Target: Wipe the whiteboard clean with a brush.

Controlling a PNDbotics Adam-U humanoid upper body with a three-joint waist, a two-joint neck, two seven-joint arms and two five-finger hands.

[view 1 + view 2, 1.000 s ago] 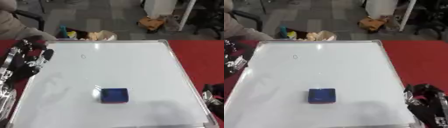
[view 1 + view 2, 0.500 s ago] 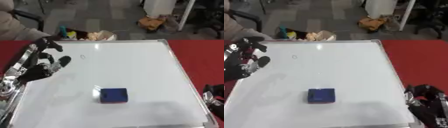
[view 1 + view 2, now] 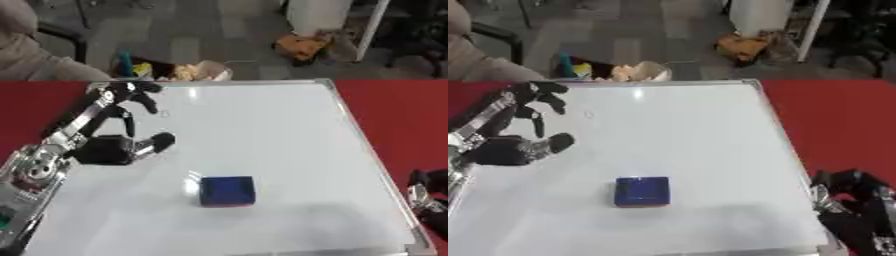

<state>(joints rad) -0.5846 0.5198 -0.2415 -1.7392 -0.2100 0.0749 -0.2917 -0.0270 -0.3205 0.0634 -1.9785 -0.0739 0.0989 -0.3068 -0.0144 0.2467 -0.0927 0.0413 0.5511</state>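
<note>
The blue brush [image 3: 227,190] is lying flat on the whiteboard [image 3: 280,135], a little below the middle of the frame and slightly left of centre, with nothing touching it. White surface is showing all round it: a wide stretch toward the upper right, a narrower band below it before the board's bottom edge, and clear board on its right out to the silver frame. A faint small mark [image 3: 164,114] is sitting on the board at the upper left. My left hand [image 3: 109,145] is hanging over the left part of the board, up and to the left of the brush and well apart from it; my fingers [image 3: 136,95] are spreading apart and reaching toward the middle of the board, my thumb is sticking out to the right, and I am holding nothing. My right hand [image 3: 855,210] is showing at the lower right corner, off the board's right edge over the red table [image 3: 398,115]; I cannot tell how its fingers are standing. Beyond the top edge, a pale bag [image 3: 203,71] and an orange object [image 3: 304,46] are lying on the grey floor.
</note>
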